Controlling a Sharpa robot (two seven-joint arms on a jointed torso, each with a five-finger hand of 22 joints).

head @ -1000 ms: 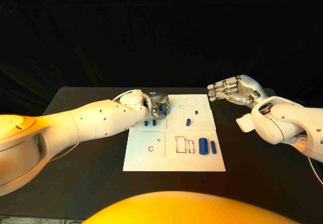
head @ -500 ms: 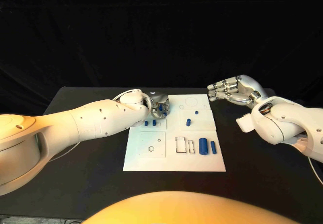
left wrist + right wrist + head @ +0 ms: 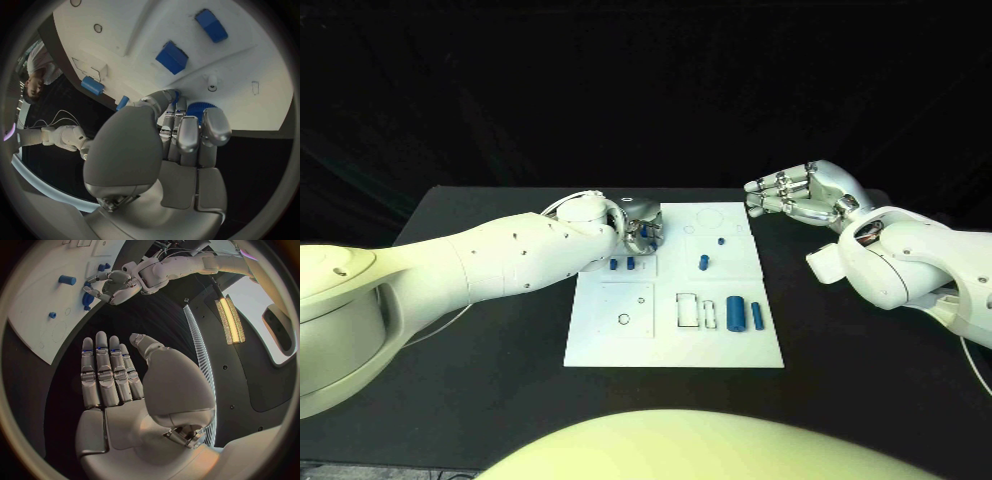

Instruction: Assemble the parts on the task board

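The left hand [image 3: 635, 226] sits over the far left corner of the white board [image 3: 674, 345], its fingers [image 3: 187, 132] curled around a round blue part [image 3: 199, 108] that they grip against the board's surface. Two small blue blocks [image 3: 620, 264] lie just near of that hand. A blue peg [image 3: 704, 262] stands mid-board, and a larger blue cylinder [image 3: 734, 310] lies beside a thin blue rod [image 3: 757, 316] toward the near right. The right hand [image 3: 798, 195] hovers off the board's far right corner, fingers close together, holding nothing.
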